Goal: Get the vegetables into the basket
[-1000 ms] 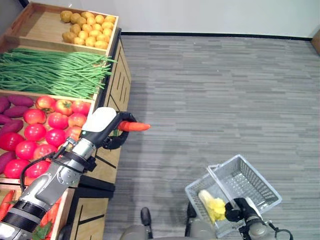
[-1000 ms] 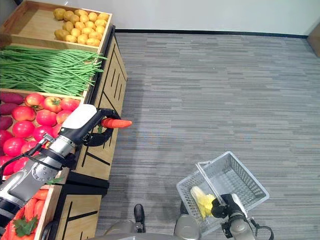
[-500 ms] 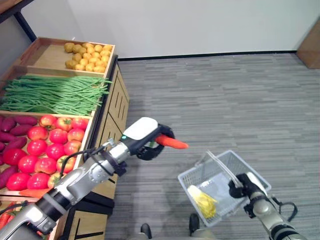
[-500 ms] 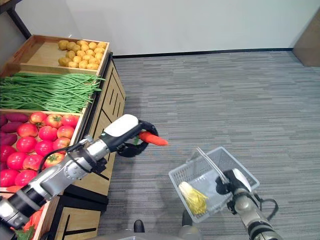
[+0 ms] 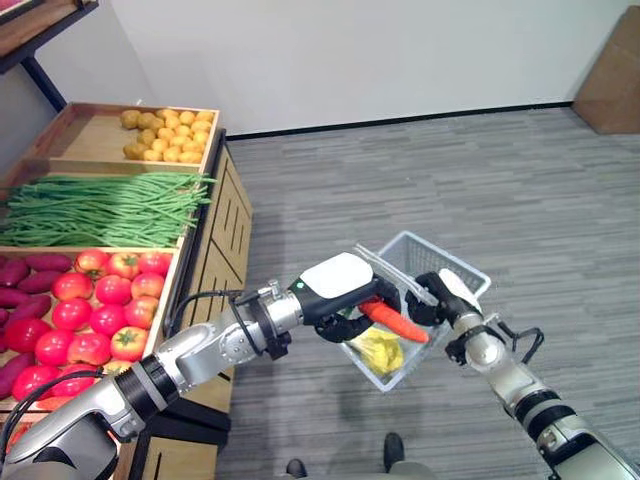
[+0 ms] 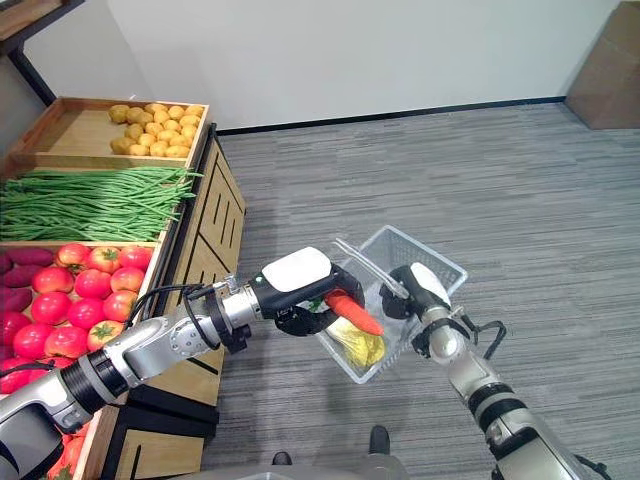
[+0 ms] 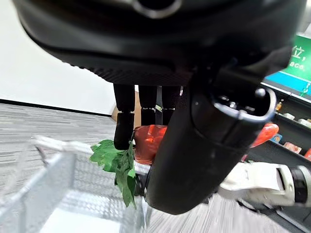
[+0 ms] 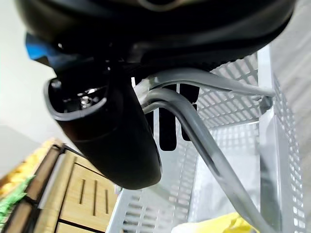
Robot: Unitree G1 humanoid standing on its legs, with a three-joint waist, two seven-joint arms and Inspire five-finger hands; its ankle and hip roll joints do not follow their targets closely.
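Left robot hand (image 7: 194, 145) closed around a carrot above the basket

The dark fingers (image 7: 124, 121) and thumb curl round the orange carrot (image 7: 150, 141) — its green leaves (image 7: 119, 162) hang below the grasp. The grey wire basket (image 7: 43, 189) lies just beneath, rim toward the hand. The white-covered right robot hand (image 7: 262, 182) shows beside it — grey carpet floor (image 7: 43, 119) behind.

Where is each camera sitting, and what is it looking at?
Left eye view: on the head, looking down at the vegetable stand and floor; both arms show.
Right eye view: beside it, same scene; left hand holds the carrot over the basket.
Left wrist view: on the left wrist, looking along the fingers curled round the carrot above the basket.
Right wrist view: on the right wrist, looking at the right hand gripping the basket's handle.
Both wrist views share the basket.
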